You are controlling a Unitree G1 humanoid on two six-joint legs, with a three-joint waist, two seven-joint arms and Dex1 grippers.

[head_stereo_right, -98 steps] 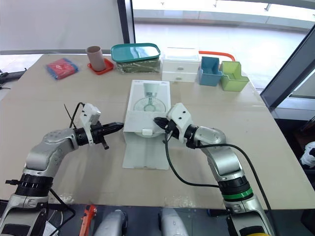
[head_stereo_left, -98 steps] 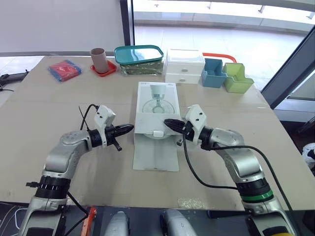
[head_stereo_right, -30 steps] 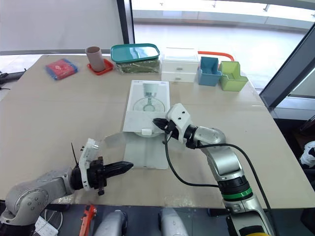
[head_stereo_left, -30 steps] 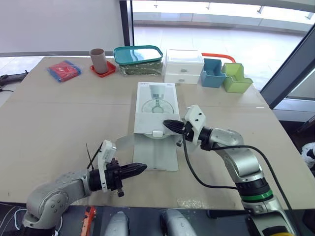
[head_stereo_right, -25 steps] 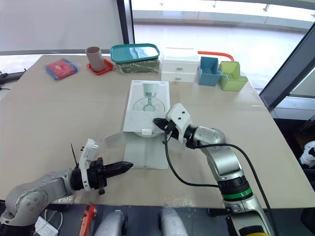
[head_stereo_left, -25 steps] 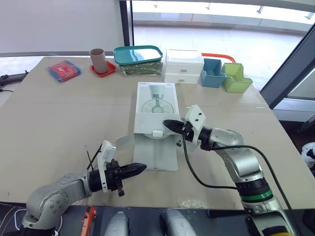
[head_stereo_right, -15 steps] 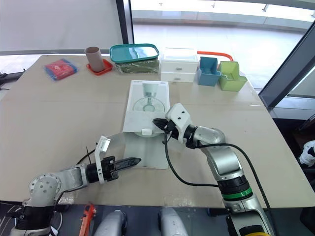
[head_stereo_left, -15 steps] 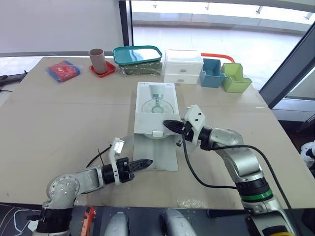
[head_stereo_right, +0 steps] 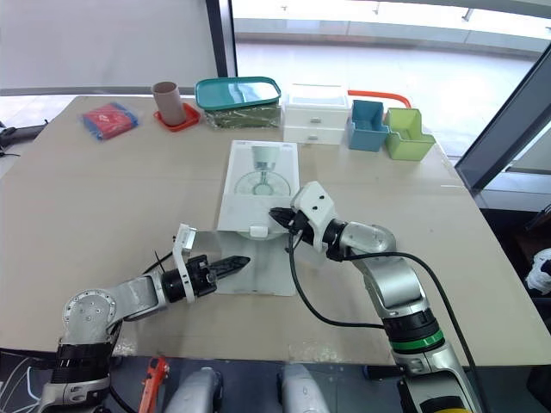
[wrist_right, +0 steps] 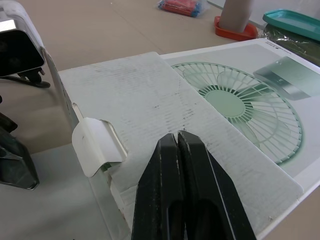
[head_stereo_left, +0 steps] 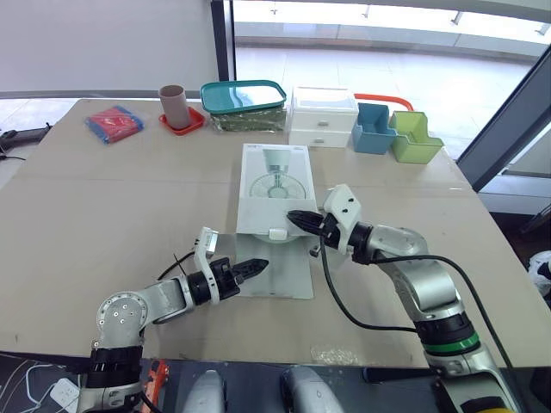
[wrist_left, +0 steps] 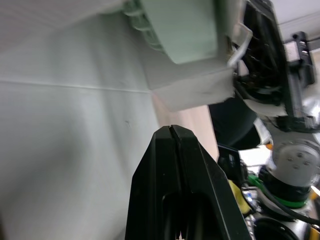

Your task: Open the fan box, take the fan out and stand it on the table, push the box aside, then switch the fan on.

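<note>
The fan box (head_stereo_left: 274, 194) is pictured on the table (head_stereo_left: 103, 198), its front flap (head_stereo_left: 280, 271) laid open. The fan (wrist_left: 180, 25) is yet to be lifted out. The left gripper (head_stereo_left: 258, 265) and right gripper (head_stereo_left: 297, 218) are clenched empty at the opening.

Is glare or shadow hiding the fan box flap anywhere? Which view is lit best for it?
Left eye view: brightness from the window sits beyond the table; the fan box is evenly lit, with only soft shadow by the right gripper. Right wrist view: box top and tab lit cleanly, the best. Left wrist view: the left gripper is a dark shape against the pale flap.
</note>
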